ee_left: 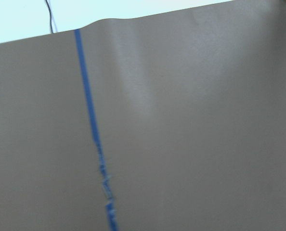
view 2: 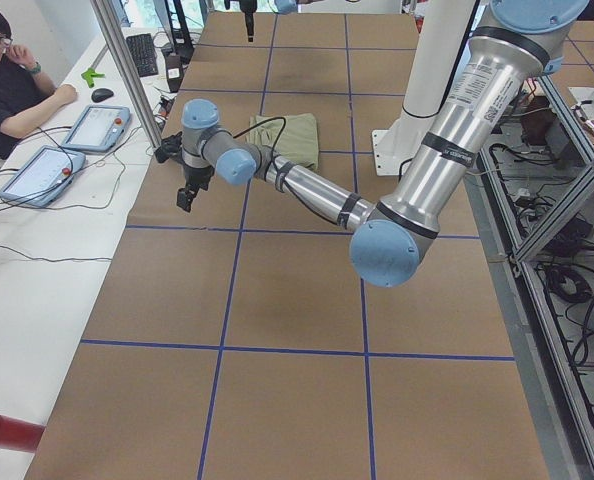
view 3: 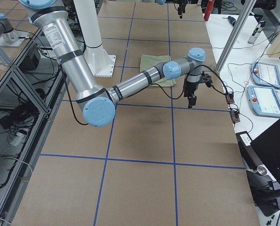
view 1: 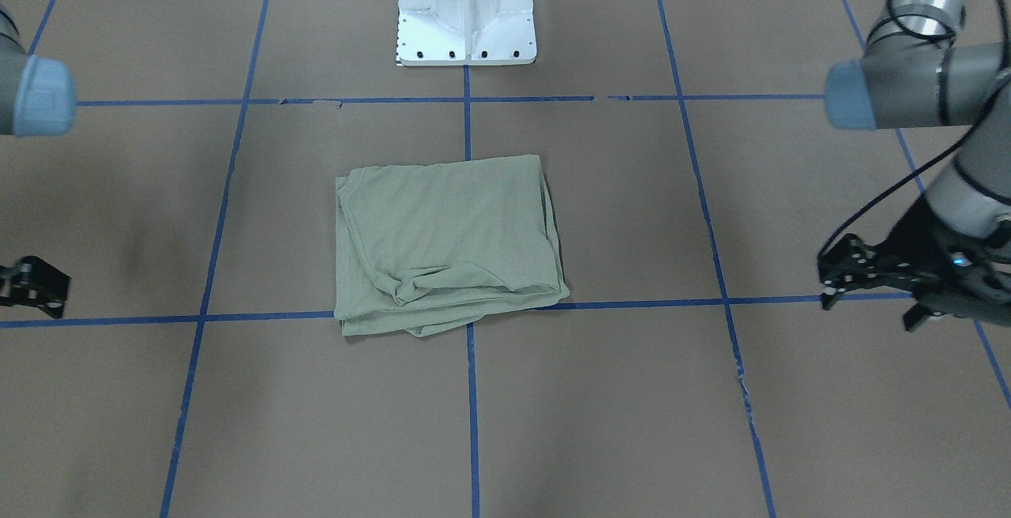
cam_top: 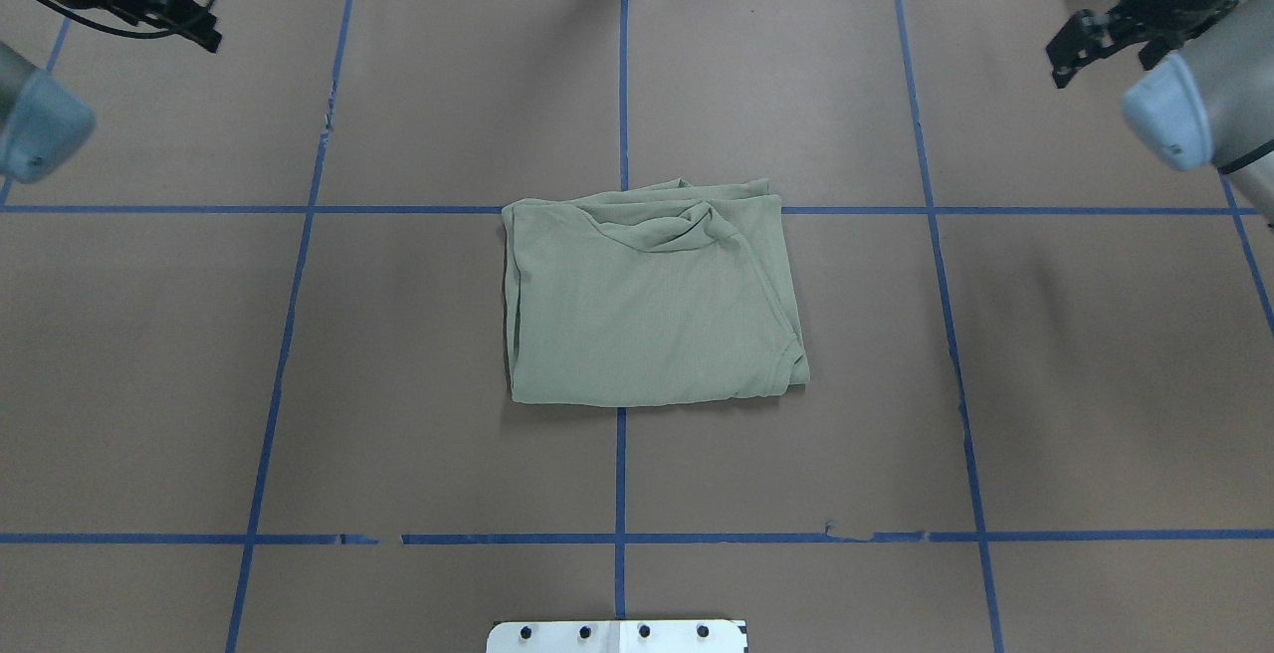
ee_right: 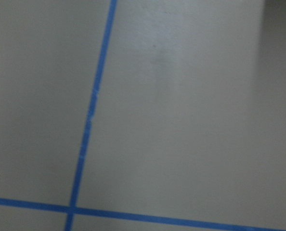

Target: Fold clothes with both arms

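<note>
The pale sage-green shirt (cam_top: 652, 305) is seen folded into a rough rectangle at the middle of the desk (cam_top: 1095, 384). It is laid flat over the crossing of blue tape lines (cam_top: 620, 474), with bunched layers along the side turned toward the operators' edge. It is touched by neither arm. The left gripper (view 1: 837, 272) is held above the desk near the left corner of the operators' edge, jaws spread and nothing grasped. The right gripper (cam_top: 1080, 46) is held near the right corner of that same edge. Nothing is carried in it, and its jaws are parted wide. The white pedestal (view 1: 466, 13) is fixed at the robot's edge.
</note>
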Controlling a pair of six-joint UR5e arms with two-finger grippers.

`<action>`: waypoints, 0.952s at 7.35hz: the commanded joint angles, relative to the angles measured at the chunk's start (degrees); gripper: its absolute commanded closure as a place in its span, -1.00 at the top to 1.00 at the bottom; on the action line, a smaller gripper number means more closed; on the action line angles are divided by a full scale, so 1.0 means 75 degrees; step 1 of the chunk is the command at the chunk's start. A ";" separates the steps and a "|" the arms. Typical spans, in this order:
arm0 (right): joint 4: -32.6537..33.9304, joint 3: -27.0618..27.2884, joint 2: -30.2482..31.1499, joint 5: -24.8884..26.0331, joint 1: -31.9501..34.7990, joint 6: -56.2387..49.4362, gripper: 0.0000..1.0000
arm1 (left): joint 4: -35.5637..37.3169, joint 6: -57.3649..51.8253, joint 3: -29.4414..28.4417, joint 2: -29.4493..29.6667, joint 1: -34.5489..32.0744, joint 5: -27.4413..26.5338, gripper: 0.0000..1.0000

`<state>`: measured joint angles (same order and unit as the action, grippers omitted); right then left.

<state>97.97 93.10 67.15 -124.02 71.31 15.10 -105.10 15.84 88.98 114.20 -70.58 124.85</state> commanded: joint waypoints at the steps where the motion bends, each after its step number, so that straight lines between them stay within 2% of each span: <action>1: 0.0156 0.0708 0.1749 -0.0655 0.1338 -0.2157 1.00 | 0.0044 -0.2688 0.0055 -0.1113 -0.1575 0.0404 1.00; 2: 0.0167 0.0920 0.2442 -0.0691 0.1947 -0.2920 1.00 | 0.0032 -0.3464 0.0043 -0.1582 -0.2185 0.0474 1.00; 3: 0.0156 0.1131 0.3192 -0.0842 0.2324 -0.3450 1.00 | -0.0084 -0.3588 0.0124 -0.2236 -0.2539 0.0916 1.00; 4: 0.0156 0.1330 0.3675 -0.0855 0.2537 -0.3443 1.00 | -0.0189 -0.3519 0.0357 -0.2927 -0.2636 0.0966 1.00; 5: 0.0156 0.1646 0.4179 -0.0855 0.2551 -0.3408 1.00 | -0.0190 -0.3507 0.0243 -0.3143 -0.2625 0.0932 1.00; 6: 0.0156 0.1730 0.4276 -0.0855 0.2539 -0.3397 1.00 | -0.0074 -0.3530 0.0404 -0.3284 -0.2694 0.1048 1.00; 7: 0.0156 0.1719 0.4254 -0.0855 0.2539 -0.3373 1.00 | 0.0843 -0.3507 0.0336 -0.3228 -0.2637 0.1061 1.00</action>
<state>99.14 105.45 98.18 -130.40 90.23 -10.30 -104.30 -10.51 91.52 90.54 -90.43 132.41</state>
